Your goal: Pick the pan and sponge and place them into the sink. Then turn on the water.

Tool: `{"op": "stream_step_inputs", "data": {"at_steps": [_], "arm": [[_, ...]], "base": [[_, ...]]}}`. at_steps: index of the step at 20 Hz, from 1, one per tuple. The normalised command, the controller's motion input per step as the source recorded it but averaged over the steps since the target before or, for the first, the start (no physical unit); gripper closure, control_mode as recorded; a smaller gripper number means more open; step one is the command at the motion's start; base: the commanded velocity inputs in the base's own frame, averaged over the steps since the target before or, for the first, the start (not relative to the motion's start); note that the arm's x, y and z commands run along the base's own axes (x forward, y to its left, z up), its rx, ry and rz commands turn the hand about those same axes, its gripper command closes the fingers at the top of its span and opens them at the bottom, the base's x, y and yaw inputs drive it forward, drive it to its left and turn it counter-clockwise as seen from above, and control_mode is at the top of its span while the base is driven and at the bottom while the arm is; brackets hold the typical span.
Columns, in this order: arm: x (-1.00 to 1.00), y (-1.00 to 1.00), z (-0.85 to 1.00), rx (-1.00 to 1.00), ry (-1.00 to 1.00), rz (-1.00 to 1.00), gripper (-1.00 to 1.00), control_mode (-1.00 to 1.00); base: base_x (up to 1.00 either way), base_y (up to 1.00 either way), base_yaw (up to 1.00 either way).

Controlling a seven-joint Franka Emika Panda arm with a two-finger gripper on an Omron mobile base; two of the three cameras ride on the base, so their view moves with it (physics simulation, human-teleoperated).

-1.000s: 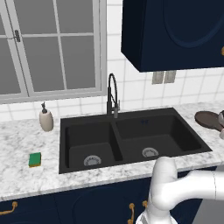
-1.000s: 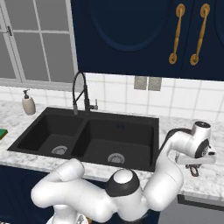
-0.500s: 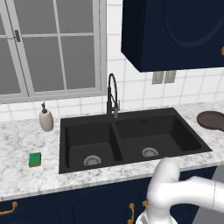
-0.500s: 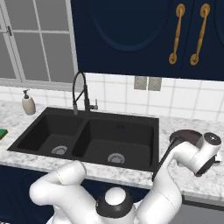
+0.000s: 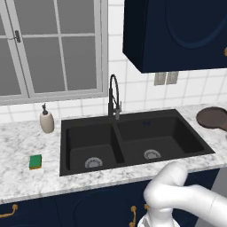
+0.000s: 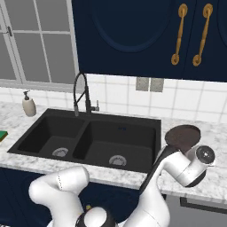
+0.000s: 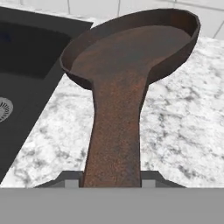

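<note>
The copper-brown pan (image 7: 131,48) is held a little above the marble counter just right of the black sink (image 7: 26,57), with its long handle (image 7: 116,131) running straight back to me. My gripper (image 7: 111,178) is at the end of that handle, and the handle fills the gap between the two tips, which press on its sides. From the base I see the pan (image 5: 213,119) (image 6: 182,135) at the right end of the counter. The green-topped sponge (image 5: 35,161) (image 6: 2,135) lies on the counter left of the sink (image 5: 150,126) (image 6: 119,137). No stream runs from the faucet (image 5: 114,95) (image 6: 81,93).
A beige soap dispenser (image 5: 46,120) (image 6: 29,105) stands at the back left by the window. Dark blue wall cabinets hang above the counter. Both basins hold only their silver drains. My own white arm crosses the lower foreground of both base views.
My hand has dropped lower and drawn back toward the counter's front edge, along the pan's handle. The pan has lifted a little, and the sponge has stayed where it was.
</note>
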Motion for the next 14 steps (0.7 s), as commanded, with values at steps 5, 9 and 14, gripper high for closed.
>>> {"op": "stream_step_inputs", "data": {"at_steps": [5,9,14], "arm": [[-0.04,0.27,0.52,0.07,-0.09,0.12,1.00,-1.00],[-0.44,0.06,0.38,-0.02,-0.01,0.25,1.00,-1.00],[-0.32,0.40,0.10,-0.03,0.00,0.34,1.00,-1.00]], "base": [[0.00,0.00,0.00],[0.00,0.00,0.00],[0.00,0.00,0.00]]}}
